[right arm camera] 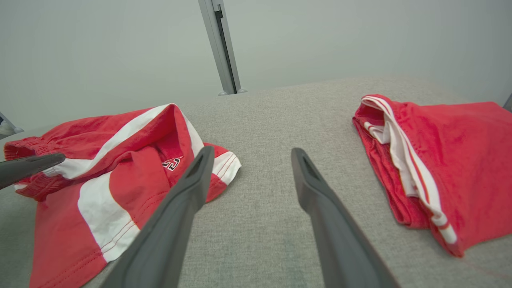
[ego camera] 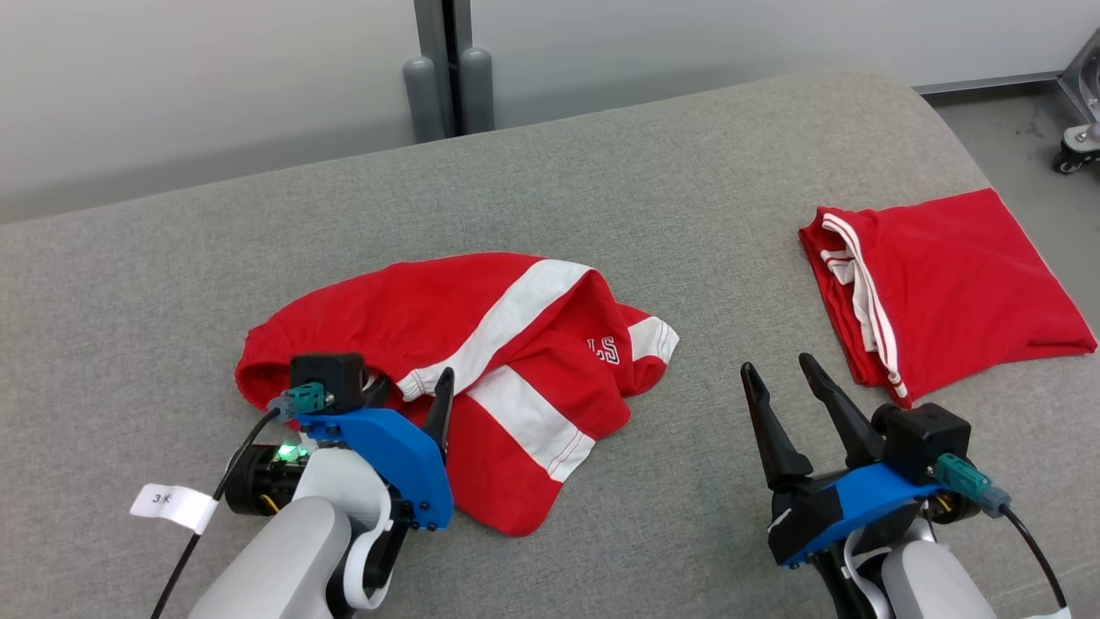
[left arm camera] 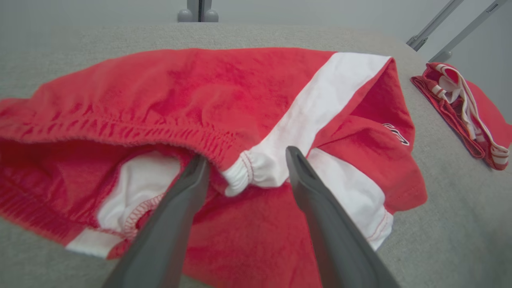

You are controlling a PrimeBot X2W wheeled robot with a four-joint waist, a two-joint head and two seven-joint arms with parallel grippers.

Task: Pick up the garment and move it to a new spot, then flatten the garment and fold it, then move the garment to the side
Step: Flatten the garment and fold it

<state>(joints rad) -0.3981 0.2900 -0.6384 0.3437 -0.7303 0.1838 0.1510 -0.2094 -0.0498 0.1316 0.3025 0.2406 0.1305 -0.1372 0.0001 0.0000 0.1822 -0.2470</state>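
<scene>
On the grey bench [ego camera: 644,172] the left gripper [ego camera: 412,387] sits at the near-left edge of the garment [ego camera: 447,318], a crumpled pair of red shorts with white side stripes lying left of centre. Its fingers are spread apart, and the gathered waistband, where a white stripe ends, lies between them with nothing clamped. The shorts bunch up behind it, one leg spilling toward the near edge. Right of the shorts, over bare bench, the right gripper [ego camera: 779,365] hovers with its fingers apart and empty. Further right and a little farther back lies a second red garment [ego camera: 954,275], folded, reaching the bench's right edge.
</scene>
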